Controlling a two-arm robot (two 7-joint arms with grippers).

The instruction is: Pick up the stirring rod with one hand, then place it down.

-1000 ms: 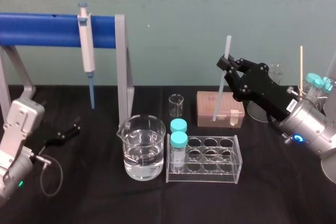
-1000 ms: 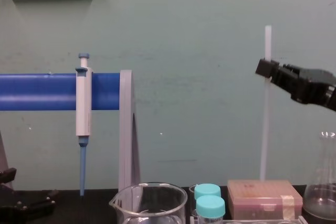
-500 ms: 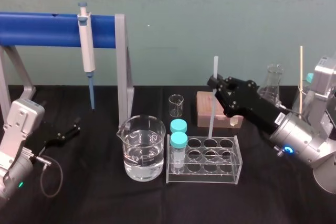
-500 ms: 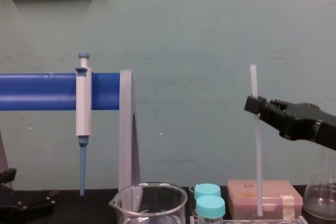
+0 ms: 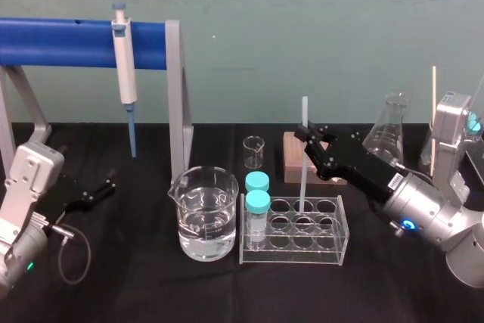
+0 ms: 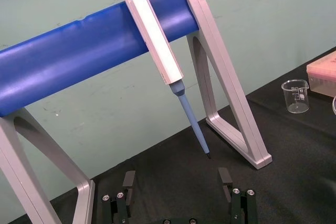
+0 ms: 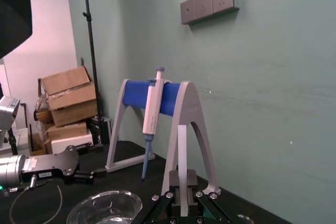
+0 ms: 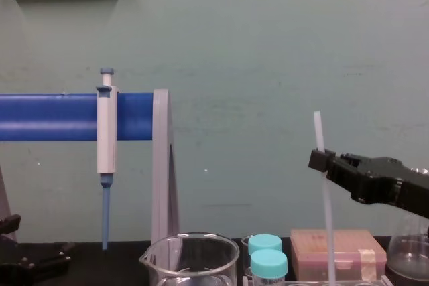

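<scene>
Nearest, at the left edge of the black table (image 5: 136, 293), my left gripper (image 6: 177, 182) lies parked, its fingers spread wide with nothing between them. Just beyond, at centre, stand a beaker of water (image 5: 203, 213) and, beside it, a clear test-tube rack (image 5: 333, 251) carrying two teal-capped tubes (image 5: 257, 200) at its left end.

Over the rack's back row, my right gripper (image 5: 308, 135) reaches in from the right, jaws closed on the stirring rod (image 5: 302, 179). The rod is upright. Its upper end stands clear above the fingers, and its lower end is at the middle well of the back row. Whether it has entered the well or touches anything, I cannot tell. The chest view shows the same grip from the side, with the rod (image 8: 327, 232) passing down through the right gripper (image 8: 320, 160).

Behind the rack are a small empty beaker (image 5: 254, 153), a pinkish box (image 5: 291, 158) and a conical flask (image 5: 386, 134). Farthest back, a pipette (image 5: 125, 66) hangs on a blue-barred stand (image 5: 68, 43) against the wall.

Progress, as I judge it: the pick-up is done, since the rod is carried in one gripper. The placing is under way but not finished, for the rod is not yet released.
</scene>
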